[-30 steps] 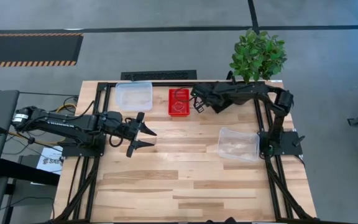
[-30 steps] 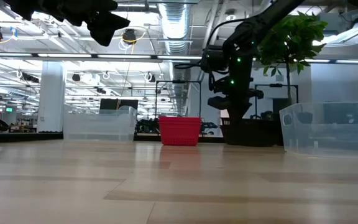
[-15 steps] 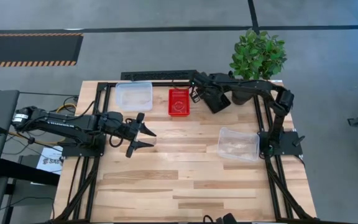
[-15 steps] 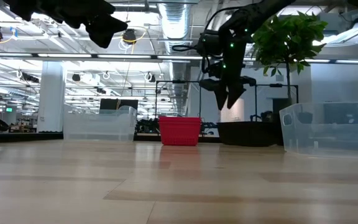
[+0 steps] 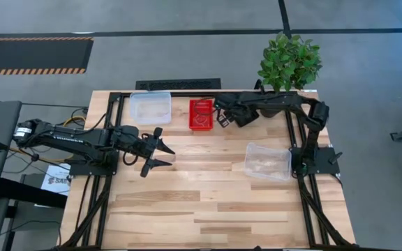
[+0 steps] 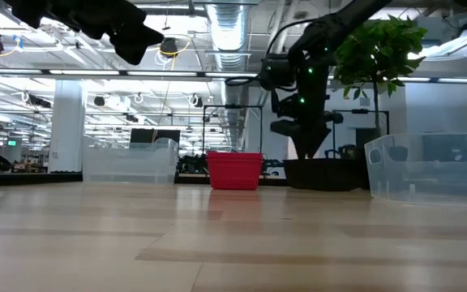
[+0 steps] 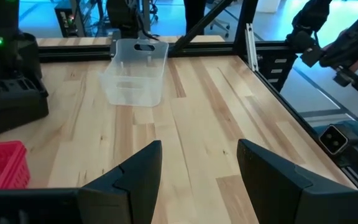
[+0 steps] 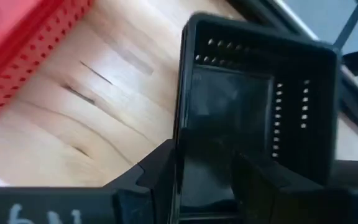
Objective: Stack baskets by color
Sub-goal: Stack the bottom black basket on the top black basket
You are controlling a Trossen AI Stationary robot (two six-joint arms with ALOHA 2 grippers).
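A red basket [image 5: 201,113] stands on the table near its far edge, between two clear baskets [image 5: 151,106] [image 5: 267,160]. My right gripper [image 5: 223,117] hovers just right of the red basket, pointing steeply down over a black basket [image 8: 260,93]. It is open, with one finger [image 8: 160,168] outside a side wall and the other [image 8: 263,180] inside. In the high view the arm hides the black basket. My left gripper [image 5: 158,150] waits open above the table's left half, touching nothing. My right gripper straddles the black basket's side wall [image 8: 184,124] from above, one finger inside the hollow and one outside. A gap shows between the wall and the inner finger. Whether the outer finger touches the wall, I cannot tell.
A potted green plant [image 5: 288,61] stands beyond the far right corner, right behind my right arm. A black frame [image 5: 187,92] runs along the table's far edge and both sides. Bare wood fills the middle and near part of the table [image 5: 215,202].
My right gripper rose and swung toward the table's far edge, then came back down to about where it was, right of the red basket. The black basket has shifted a little; the others have stayed in place.
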